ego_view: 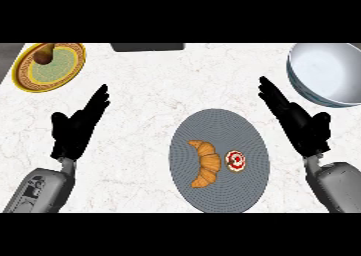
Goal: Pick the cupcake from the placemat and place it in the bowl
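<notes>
The cupcake [237, 161] is sitting on the grey oval placemat [220, 127], in its lower right part, seen from straight above as a small round red-and-white disc. From here it is showing no long axis, and it is lying upright with its top facing the view. Just beside it on the left, a croissant [205, 163] is lying on the same placemat, apart from the cupcake. Its long axis is running from the upper left down toward the near edge, with a curve bulging to the right.

The bowl [332, 75] is standing at the far right of the marble counter [139, 150], well apart from the placemat. Its pale interior is showing nothing inside, and its right side is running past the frame edge. At the far left a yellow-rimmed plate [54, 67] with a green centre is carrying a small brown thing [43, 54] near its upper left rim. A dark object [147, 47] is lying at the far edge.

The left hand [76, 127] is hovering left of the placemat, fingers straight and holding nothing. The right hand [301, 122] is hovering between placemat and bowl, fingers likewise straight and empty.
</notes>
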Available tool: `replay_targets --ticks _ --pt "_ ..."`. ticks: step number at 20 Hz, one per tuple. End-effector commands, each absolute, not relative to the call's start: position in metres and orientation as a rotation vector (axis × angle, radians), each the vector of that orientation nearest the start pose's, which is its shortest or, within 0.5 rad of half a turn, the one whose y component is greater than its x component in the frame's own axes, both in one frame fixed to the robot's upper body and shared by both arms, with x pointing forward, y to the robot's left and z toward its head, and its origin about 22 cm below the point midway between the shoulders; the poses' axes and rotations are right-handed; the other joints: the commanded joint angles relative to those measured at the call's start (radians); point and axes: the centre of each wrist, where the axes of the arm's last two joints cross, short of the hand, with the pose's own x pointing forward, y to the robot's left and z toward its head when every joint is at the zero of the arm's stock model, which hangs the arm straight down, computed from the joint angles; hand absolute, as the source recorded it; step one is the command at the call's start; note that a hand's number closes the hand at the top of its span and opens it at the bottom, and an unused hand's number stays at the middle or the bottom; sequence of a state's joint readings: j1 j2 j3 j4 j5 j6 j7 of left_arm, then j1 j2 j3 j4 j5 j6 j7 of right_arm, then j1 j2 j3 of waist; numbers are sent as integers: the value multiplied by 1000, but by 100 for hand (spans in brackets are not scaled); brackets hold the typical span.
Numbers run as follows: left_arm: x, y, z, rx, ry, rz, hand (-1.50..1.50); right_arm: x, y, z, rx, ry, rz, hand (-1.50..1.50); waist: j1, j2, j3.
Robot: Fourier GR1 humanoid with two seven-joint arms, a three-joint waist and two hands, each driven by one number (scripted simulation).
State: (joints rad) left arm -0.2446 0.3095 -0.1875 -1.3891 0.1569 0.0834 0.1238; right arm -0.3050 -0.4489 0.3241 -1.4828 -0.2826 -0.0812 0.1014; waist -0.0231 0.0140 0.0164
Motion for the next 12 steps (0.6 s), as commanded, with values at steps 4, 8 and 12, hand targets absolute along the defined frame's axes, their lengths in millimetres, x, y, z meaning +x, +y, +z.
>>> replay_targets --ticks 4,8,12 --pt "297 262 54 -4 -1646 -76 0 305 -219 40 125 -1511 230 -150 41 -13 -16" --pt "295 273 54 -54 -1671 12 0 302 -295 41 -561 -1389 469 -150 48 -20 -31" --pt "280 300 50 -107 -1695 56 0 294 -241 -7 -443 -1455 264 -150 33 -13 -17"
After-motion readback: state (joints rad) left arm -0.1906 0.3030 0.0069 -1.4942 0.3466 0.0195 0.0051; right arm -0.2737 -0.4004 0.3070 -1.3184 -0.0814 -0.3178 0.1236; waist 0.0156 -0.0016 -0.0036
